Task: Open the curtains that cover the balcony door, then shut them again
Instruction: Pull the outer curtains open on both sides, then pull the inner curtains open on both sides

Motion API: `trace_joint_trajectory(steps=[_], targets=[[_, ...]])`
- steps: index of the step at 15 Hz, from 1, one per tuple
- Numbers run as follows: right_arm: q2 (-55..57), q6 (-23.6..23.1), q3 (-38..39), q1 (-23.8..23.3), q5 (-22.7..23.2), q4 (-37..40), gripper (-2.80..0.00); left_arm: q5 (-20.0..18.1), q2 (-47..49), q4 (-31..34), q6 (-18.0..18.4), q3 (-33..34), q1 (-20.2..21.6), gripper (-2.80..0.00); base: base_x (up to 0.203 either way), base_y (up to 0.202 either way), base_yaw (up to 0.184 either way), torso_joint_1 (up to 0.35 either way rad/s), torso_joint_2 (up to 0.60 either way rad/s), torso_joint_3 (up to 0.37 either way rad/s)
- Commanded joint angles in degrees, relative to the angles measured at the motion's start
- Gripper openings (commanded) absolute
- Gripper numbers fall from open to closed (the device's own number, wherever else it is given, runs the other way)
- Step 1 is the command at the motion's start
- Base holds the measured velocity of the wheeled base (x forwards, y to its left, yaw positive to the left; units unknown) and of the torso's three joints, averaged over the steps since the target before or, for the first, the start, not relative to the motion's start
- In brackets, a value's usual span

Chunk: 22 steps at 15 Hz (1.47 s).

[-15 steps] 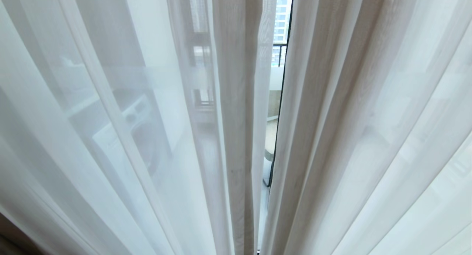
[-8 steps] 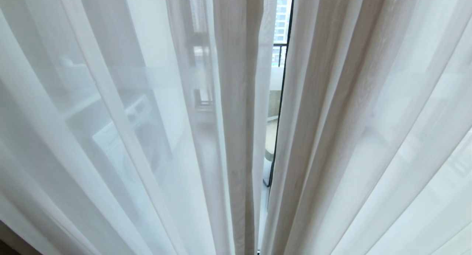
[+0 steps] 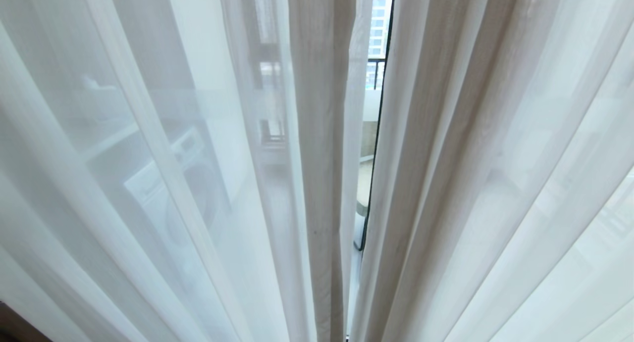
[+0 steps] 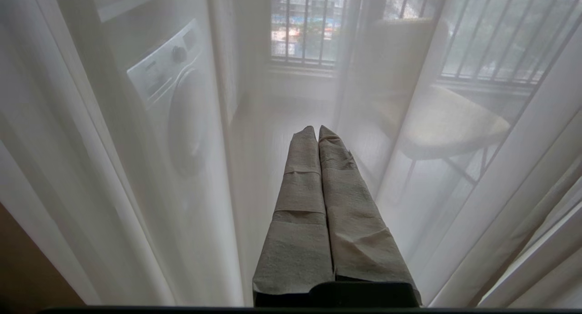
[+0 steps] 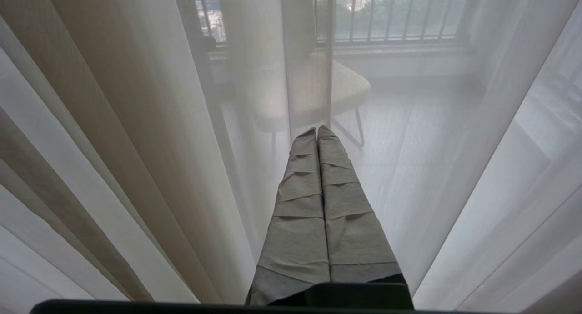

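Curtains (image 3: 317, 134) fill the head view, hanging close in front of the robot in long vertical pleats, nearly drawn together.

Left panel: sheer white voile (image 3: 148, 159); a washing machine (image 3: 173, 183) shows through it. Judged very light, limp and slippery, so a pinch on a single ply would likely slide.

Left gripper (image 4: 317, 133): wrapped fingers pressed together, holding nothing, pointing at the sheer just in front; contact cannot be told.

Centre: a bundled fold of the pale beige-grey woven layer (image 3: 322, 134) forms the leading edge of the left panel. Thicker and more textured, it probably gives better friction. Best hold, in my judgement: this gathered edge, several plies together.

Just right of it, a narrow gap shows a black frame (image 3: 379, 134), probably the balcony door.

Right panel: beige pleats (image 3: 436, 134) at the edge, sheer farther right. Same judgement: grip the bunched edge.

Right gripper (image 5: 317, 132): fingers closed flat, empty, facing sheer with a chair (image 5: 313, 91) behind.
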Motion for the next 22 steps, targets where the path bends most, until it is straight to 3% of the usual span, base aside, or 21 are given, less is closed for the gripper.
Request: trace_joint_trajectory(steps=[1,22], targets=[[-0.02,0.06,0.0,0.0,-0.03,-0.02,-2.8,0.03,-0.09,-0.04,-0.07,0.0,0.02,-2.8,0.0,0.0,0.0,0.0,0.0,0.0],[-0.02,0.06,0.0,0.0,-0.03,-0.02,-2.8,-0.48,-0.18,0.03,0.7,0.0,0.02,-2.8,0.0,0.0,0.0,0.0,0.0,0.0]])
